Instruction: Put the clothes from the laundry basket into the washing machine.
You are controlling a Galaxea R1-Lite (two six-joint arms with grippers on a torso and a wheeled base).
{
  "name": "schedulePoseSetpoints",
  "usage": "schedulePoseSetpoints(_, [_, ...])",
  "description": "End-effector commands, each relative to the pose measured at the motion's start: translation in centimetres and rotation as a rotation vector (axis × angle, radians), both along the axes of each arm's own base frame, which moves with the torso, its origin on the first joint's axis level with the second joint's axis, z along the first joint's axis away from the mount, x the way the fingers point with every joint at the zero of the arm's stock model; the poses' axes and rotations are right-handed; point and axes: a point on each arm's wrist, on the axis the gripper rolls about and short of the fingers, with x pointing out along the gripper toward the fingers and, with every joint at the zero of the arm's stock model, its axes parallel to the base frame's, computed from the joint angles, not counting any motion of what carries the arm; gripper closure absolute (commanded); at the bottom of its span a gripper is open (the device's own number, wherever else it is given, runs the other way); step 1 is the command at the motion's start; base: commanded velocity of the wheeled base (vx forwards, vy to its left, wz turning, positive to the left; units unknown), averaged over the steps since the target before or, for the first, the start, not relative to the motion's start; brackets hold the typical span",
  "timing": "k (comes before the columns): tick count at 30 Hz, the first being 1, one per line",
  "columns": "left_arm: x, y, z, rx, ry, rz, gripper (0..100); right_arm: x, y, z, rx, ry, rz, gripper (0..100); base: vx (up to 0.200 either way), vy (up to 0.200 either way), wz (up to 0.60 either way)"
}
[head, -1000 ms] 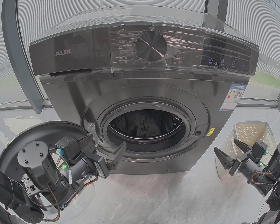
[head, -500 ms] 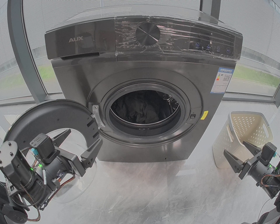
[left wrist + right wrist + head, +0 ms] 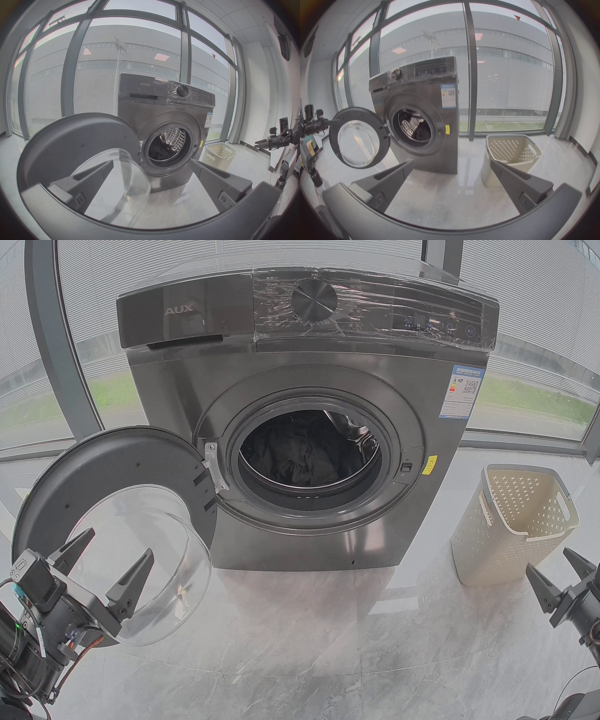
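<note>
- Clothes (image 3: 294, 452) are the ones to watch, a dark heap far back in the drum, but start up close.
- Nearest on the left, the left gripper (image 3: 119, 542) hangs low in front of the open door (image 3: 112, 459), fingers spread wide and holding nothing.
- Nearest on the right, the right gripper (image 3: 550, 560) sits low near the laundry basket (image 3: 500, 540), fingers likewise apart and empty, short of touching it.
- The basket stands upright on the floor (image 3: 312, 627) just beside the washing machine (image 3: 300, 365), on its right. Its mouth faces up and its long axis runs vertically.
- From the right wrist view I make out perforated walls and no cloth, though the very bottom is hard to see.
- My read is that loading is at or near its end, so the step in hand is a check.
- To do it well, look straight down the basket mouth before calling it empty.
- Any leftover piece should be taken from above by the right gripper, lifted well clear of the rim, and pushed past the door seal.
- Keep the left arm off the swung-out door so the opening isn't blocked.
- Farthest off, the drum mouth faces the robot and its axis runs front to back.
- The clothes lie crumpled low inside it, spread side to side, with no clear long axis and nothing hanging over the lip.
</note>
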Motion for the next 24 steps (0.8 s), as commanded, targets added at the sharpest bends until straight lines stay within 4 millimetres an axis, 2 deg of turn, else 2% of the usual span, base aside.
schedulePoseSetpoints(1, [-3.1,3.1,-0.2,-0.018,-0.04,0.097,0,-5.0,-2.2,-1.3,-0.054,-0.028,-0.097,0,0.0,0.0,0.0])
schedulePoseSetpoints(4, [-4.9,4.7,-1.1,0.037,-0.001,0.187,0,-8.2,-2.9,-2.8,-0.062,-0.061,-0.127,0,0.0,0.0,0.0])
schedulePoseSetpoints(9, [-8.4,6.5,-2.5,0.037,-0.018,0.254,0,-10.9,-3.0,-5.0,-0.059,-0.061,-0.154,0,0.0,0.0,0.0])
schedulePoseSetpoints(11, [-8.9,6.7,-3.2,0.041,0.017,0.283,0,-11.3,-2.9,-6.1,-0.058,-0.037,-0.139,0,0.0,0.0,0.0])
schedulePoseSetpoints(17, [-11.2,7.3,-6.0,0.039,0.11,0.403,0,-11.8,-2.6,-6.3,-0.019,-0.035,-0.109,0,0.0,0.0,0.0])
schedulePoseSetpoints(19, [-11.8,7.4,-6.8,0.043,0.13,0.446,0,-11.7,-2.6,-6.3,-0.024,-0.036,-0.127,0,0.0,0.0,0.0])
schedulePoseSetpoints(20, [-12.6,7.4,-7.8,0.045,0.143,0.49,0,-11.8,-2.8,-6.3,-0.036,-0.026,-0.185,0,0.0,0.0,0.0])
schedulePoseSetpoints(24, [-13.4,7.0,-7.9,0.022,0.046,0.462,0,-11.8,-2.9,-6.3,-0.021,-0.025,-0.227,0,0.0,0.0,0.0])
